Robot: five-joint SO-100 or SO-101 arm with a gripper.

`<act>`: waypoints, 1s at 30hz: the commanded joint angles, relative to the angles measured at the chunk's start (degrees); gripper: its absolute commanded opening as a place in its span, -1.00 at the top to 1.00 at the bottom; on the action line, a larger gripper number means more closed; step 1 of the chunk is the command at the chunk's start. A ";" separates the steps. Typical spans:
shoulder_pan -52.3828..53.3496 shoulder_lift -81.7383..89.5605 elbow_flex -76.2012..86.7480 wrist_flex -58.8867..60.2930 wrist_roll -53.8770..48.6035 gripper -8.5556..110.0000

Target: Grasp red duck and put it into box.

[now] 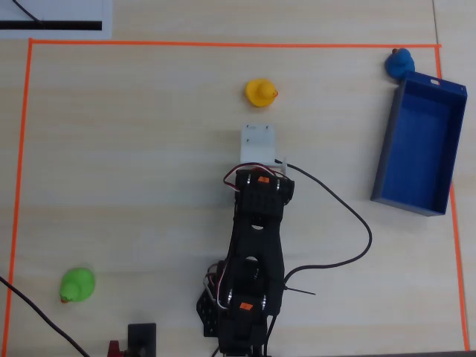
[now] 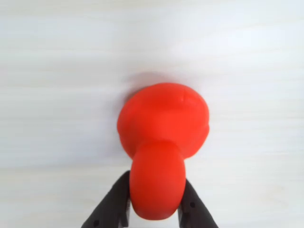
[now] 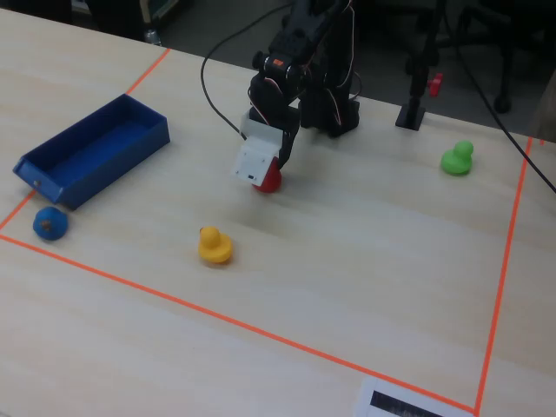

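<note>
The end effector (image 2: 156,209) is clamped on the red duck (image 2: 164,128): in the wrist view its two dark fingers (image 2: 111,206) press on either side of the duck's narrower part, while the rounder part bulges out beyond the fingertips. Taking the narrow part makes sense, since the fingers can span it and the wider body in front keeps the toy from slipping forward. Whether the duck rests on the pale wooden worktop (image 3: 365,261) or is just clear of it I cannot tell; in the fixed view only a sliver of red (image 3: 270,180) shows beneath the white wrist housing, very near the surface.

Outward from the grip, the yellow duck (image 1: 261,91) sits near, just beyond the end effector's tip in the overhead view. The box (image 1: 420,145) lies well off to the end effector's right in that same view, open side up and empty (so a simple drop from above should do), with the blue duck (image 1: 399,62) touching or nearly touching its far corner. The green duck (image 1: 77,285) is well apart, back beside the arm's base on the opposite side. Orange tape (image 1: 223,44) frames the working area.
</note>
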 commanded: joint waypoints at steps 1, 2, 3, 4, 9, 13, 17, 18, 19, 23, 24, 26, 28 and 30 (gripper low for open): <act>1.49 1.85 -3.78 -0.53 0.18 0.85; 2.02 2.55 -4.92 -0.62 0.26 0.85; 2.55 3.08 -6.50 -0.88 0.26 0.85; 3.25 3.16 -8.88 -0.97 0.35 0.85; 8.26 -4.22 -29.53 0.00 1.58 0.85; 13.97 -13.54 -48.43 2.02 1.05 0.85; 20.04 -22.15 -64.07 3.87 -0.26 0.85; 21.62 -24.26 -67.76 4.57 -0.70 0.85; 23.12 -26.37 -71.37 5.19 -0.97 0.85; 29.09 -35.07 -84.38 7.03 -2.20 0.85; 30.50 -37.09 -86.48 6.94 -2.64 0.85; 32.87 -40.87 -88.68 5.71 -3.25 0.85; 34.89 -44.82 -90.18 4.04 -3.78 0.85; 36.47 -49.22 -92.46 2.64 -4.04 0.85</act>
